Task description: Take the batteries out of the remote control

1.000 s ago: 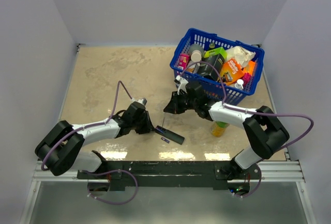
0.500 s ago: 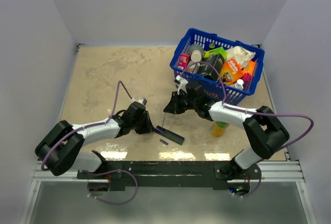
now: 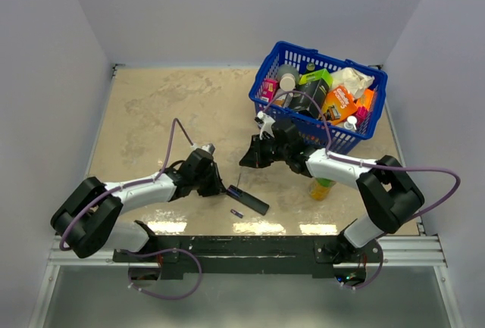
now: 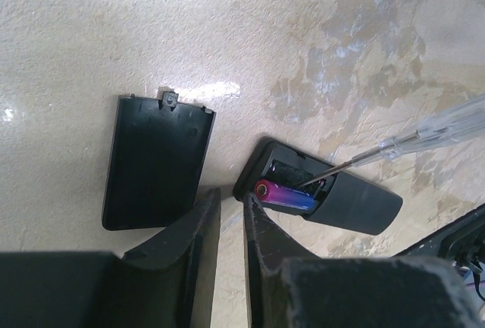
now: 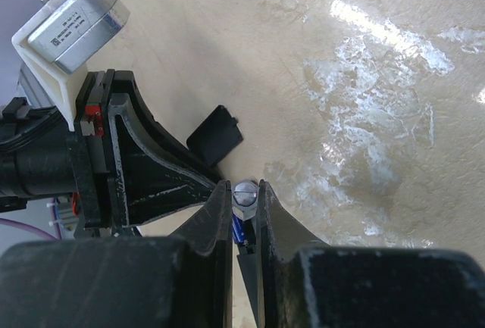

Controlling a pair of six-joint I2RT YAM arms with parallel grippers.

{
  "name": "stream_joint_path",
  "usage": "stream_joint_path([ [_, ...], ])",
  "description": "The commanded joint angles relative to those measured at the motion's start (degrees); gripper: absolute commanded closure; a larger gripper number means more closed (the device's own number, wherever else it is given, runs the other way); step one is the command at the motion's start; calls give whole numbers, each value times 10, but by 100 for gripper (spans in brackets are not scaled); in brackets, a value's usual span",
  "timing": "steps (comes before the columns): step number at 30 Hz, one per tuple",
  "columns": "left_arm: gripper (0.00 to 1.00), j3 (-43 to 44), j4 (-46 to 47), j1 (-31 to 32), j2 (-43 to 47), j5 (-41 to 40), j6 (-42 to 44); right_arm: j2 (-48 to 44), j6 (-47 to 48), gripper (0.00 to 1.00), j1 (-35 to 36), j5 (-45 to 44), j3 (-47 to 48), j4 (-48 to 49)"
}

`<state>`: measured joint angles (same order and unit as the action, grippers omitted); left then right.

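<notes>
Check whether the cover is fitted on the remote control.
No, the cover lies apart beside the remote control, whose open recess shows a battery.

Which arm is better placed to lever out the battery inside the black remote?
Right: the right hand grips the thin clear-handled probe, tip in the recess of the flat black remote beside the purple battery. The left hand holds no tool.

Open tabletop [image 3: 167, 108] far left, basket [image 3: 263, 70] blocking far right, cover [image 4: 155, 161] just beside remote control [image 4: 356, 203]

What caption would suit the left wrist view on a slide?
Battery cover lies beside the opened remote control; one purple battery sits in its compartment, a screwdriver tip reaching in.
</notes>
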<state>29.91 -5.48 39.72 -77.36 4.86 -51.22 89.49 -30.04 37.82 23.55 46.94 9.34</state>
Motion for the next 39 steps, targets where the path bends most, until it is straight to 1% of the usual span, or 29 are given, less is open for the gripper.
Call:
stream_joint_path([
  [1, 77, 18, -11, -3, 10, -25, 20, -22, -13, 100, 6, 28, 27, -13],
  [12, 76, 24, -17, -3, 10, -23, 22, -15, -22, 100, 5, 40, 36, -9],
  [18, 76, 30, -34, -3, 26, -38, 24, -14, -27, 100, 6, 42, 30, -3],
  [22, 76, 56, -78, -3, 39, -68, 38, -24, -23, 100, 8, 46, 23, -1],
  [24, 73, 73, -104, -4, 50, -95, 51, -40, -10, 100, 15, 47, 20, -5],
  [26, 70, 103, -143, -12, 56, -108, 63, -51, 1, 100, 37, 31, 24, -19],
  [29, 68, 131, -186, -60, 70, -101, 87, -65, -4, 100, 75, 18, 17, -6],
  [30, 68, 135, -197, -91, 77, -98, 95, -64, -13, 100, 87, 15, 14, 1],
  [31, 66, 140, -222, -108, 82, -98, 99, -62, -18, 100, 115, 9, 12, 11],
  [32, 60, 142, -234, -125, 87, -102, 102, -59, -22, 100, 131, 3, 9, 17],
  [33, 57, 143, -247, -157, 99, -111, 108, -55, -34, 100, 146, -5, 5, 25],
  [34, 54, 143, -267, -172, 105, -115, 110, -53, -42, 100, 171, -8, 1, 44],
  [35, 49, 142, -275, -188, 111, -119, 111, -52, -49, 100, 180, -12, -10, 54],
  [36, 48, 140, -282, -219, 121, -120, 115, -51, -62, 100, 189, -24, -17, 63],
  [37, 47, 136, -291, -232, 124, -122, 116, -49, -66, 100, 205, -28, -23, 80],
  [39, 44, 129, -304, -257, 130, -136, 109, -44, -74, 100, 214, -32, -36, 89],
])
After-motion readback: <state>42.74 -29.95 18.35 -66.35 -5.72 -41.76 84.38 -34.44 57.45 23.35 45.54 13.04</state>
